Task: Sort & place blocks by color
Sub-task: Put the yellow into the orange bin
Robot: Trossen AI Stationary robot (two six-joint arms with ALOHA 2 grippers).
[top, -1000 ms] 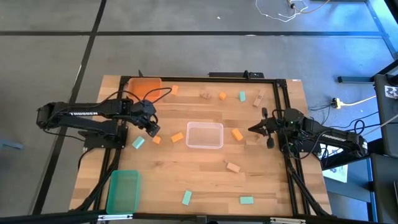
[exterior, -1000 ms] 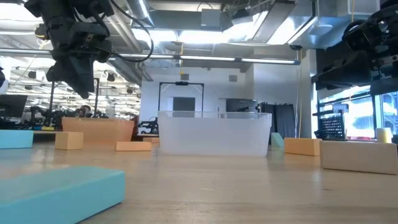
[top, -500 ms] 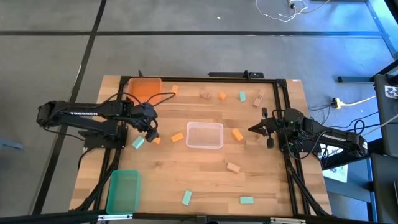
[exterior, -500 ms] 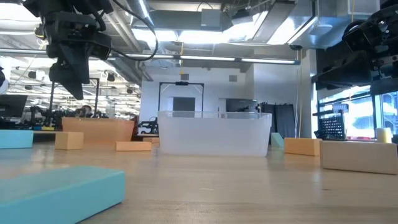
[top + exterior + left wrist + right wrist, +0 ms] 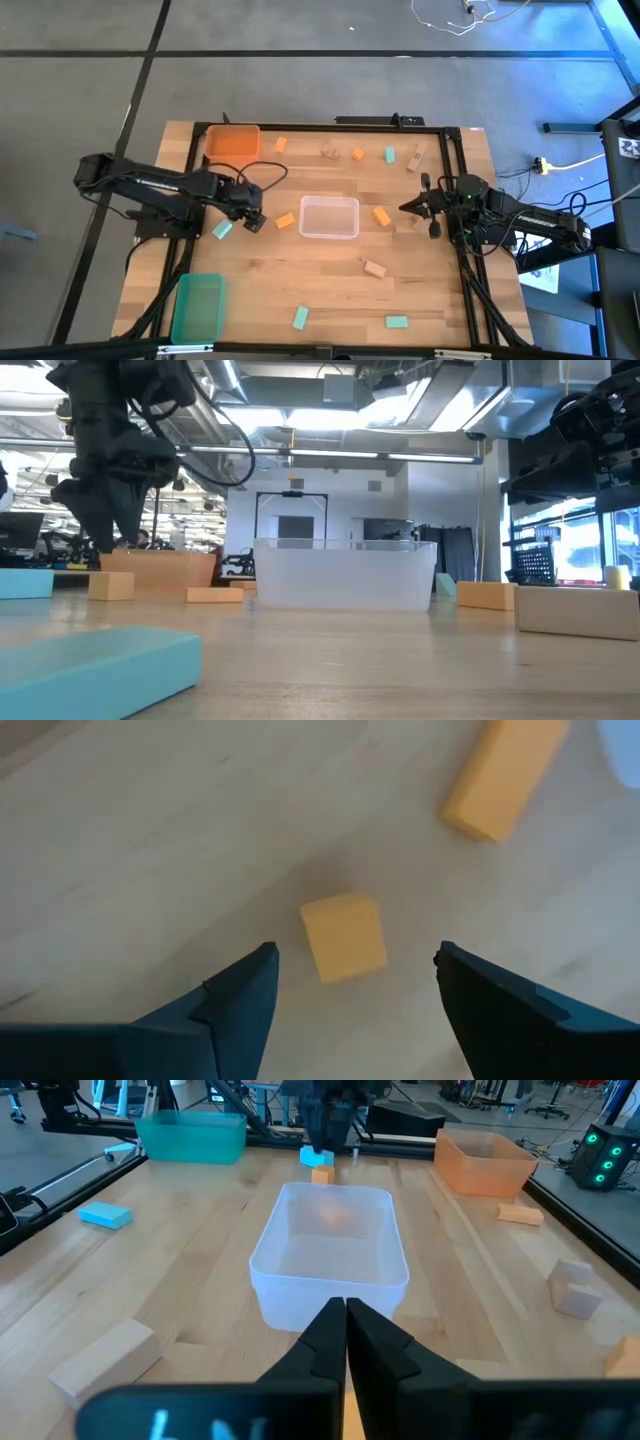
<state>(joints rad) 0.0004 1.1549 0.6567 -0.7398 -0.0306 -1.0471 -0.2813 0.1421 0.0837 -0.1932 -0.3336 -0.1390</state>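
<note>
Where the left gripper [image 5: 254,222] hangs low over the wooden table [image 5: 330,270], fingers [image 5: 235,1005] spread wide, a small orange cube block [image 5: 344,936] lies on the boards between them, untouched. Beside it: a longer orange rectangular block [image 5: 505,775], a mint green block [image 5: 222,230], and the clear plastic bin [image 5: 329,217] at table centre. Orange plastic bin [image 5: 232,140]: far left corner. Green plastic bin [image 5: 198,304]: near left edge. Further orange, mint and tan wood blocks lie scattered over the table. Right gripper [image 5: 404,208]: just right of the clear bin, fingers pressed together, holding nothing.
</note>
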